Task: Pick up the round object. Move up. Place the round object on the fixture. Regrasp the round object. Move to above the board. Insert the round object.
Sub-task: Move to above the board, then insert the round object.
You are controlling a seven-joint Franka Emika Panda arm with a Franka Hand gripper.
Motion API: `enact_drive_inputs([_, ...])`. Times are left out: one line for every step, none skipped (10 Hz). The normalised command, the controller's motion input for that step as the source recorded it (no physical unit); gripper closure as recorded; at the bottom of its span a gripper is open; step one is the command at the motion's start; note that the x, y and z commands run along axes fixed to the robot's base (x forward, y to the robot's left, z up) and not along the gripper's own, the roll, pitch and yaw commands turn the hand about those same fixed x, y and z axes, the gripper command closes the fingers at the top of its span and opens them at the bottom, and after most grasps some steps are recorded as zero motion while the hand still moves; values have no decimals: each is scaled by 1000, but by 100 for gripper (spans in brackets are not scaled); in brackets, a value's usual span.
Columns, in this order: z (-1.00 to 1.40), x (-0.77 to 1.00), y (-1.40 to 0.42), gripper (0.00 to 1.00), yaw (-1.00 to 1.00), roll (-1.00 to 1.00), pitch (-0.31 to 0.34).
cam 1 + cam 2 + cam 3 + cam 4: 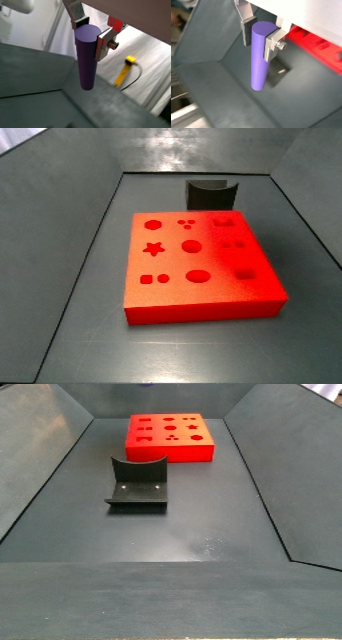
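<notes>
The round object (87, 60) is a smooth purple peg hanging lengthwise down from my gripper (92, 31), which is shut on its upper end. Both wrist views show it, and the silver fingers (272, 42) press on either side of the peg (259, 60). The peg hangs free, high above the grey floor. The red-orange board (214, 293) with shaped cut-outs lies on the floor in both side views (171, 449). An edge of the board (314, 45) shows in a wrist view. The black fixture (210, 194) stands beside the board (138, 484). The gripper is out of both side views.
Sloping dark grey walls (54, 454) ring the floor. In a wrist view a yellow tool (125, 71) lies outside the wall on white cloth.
</notes>
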Motion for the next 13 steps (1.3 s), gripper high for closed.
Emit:
enact_drive_inputs([3,-693,-1000,100,-76,-1000,-162])
enact_drive_inputs([19,-707,-1000,100,-84,-1000,-172])
enact_drive_inputs([12,-730,-1000,100,-88,-1000,-179])
enact_drive_inputs([1,-760,-1000,100,-91,-1000,-183])
enact_drive_inputs([15,-773,-978,100,-97,-1000,-187])
enact_drive_inputs([-1,-493,-561,100,-106,-1000,-191])
enact_drive_inputs([-3,-304,-297,100,-110,-1000,-184])
enact_drive_inputs([0,-192,-153,100,-112,-1000,-166])
enact_drive_inputs([-5,-133,-86,100,-95,-843,-139])
enact_drive_inputs([-5,-85,-38,100,-52,-536,-93])
enact_drive_inputs([-1,-59,-20,100,-35,-362,-61])
enact_drive_inputs([-2,-39,-5,100,-27,-244,-40])
enact_drive_inputs([-26,0,0,100,0,-4,0])
